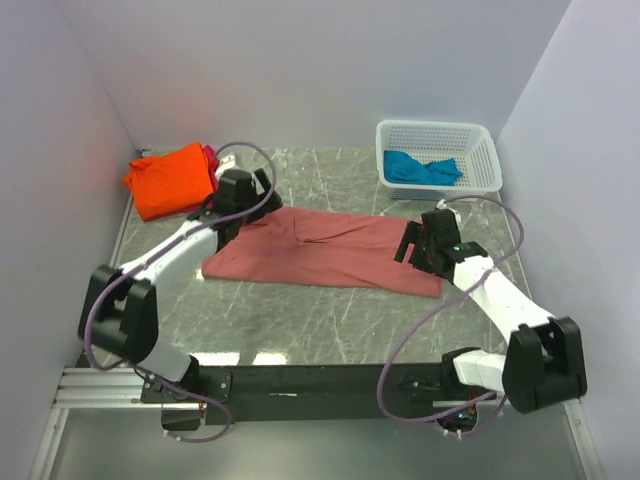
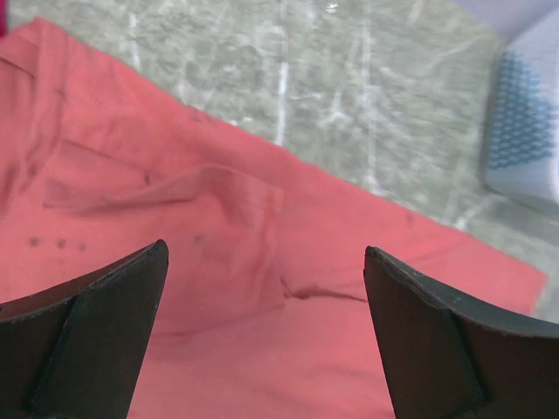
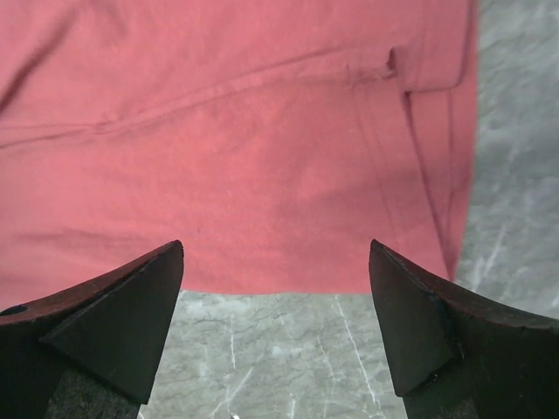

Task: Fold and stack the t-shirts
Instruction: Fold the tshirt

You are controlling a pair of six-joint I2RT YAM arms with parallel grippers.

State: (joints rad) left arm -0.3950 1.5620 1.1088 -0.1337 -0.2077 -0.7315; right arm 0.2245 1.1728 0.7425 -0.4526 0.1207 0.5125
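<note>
Salmon-pink t-shirt [image 1: 320,255], soft creased cloth, lies flat on veined table [image 1: 300,322].

Salmon-pink t-shirt [image 1: 320,252] lies flat mid-frame, long side running left-right, some creases, on the grey marbled table [image 1: 300,325]. Left gripper [image 1: 240,212] sits over its upper-left end and right gripper [image 1: 410,246] over its right end. Finger spread is too small to read here. Orange t-shirt [image 1: 168,180] is a compact pile upper left, with the magenta t-shirt [image 1: 210,155] peeking out behind it. White mesh basket [image 1: 486,150] upper right, teal t-shirt [image 1: 420,168] bunched inside.
</note>
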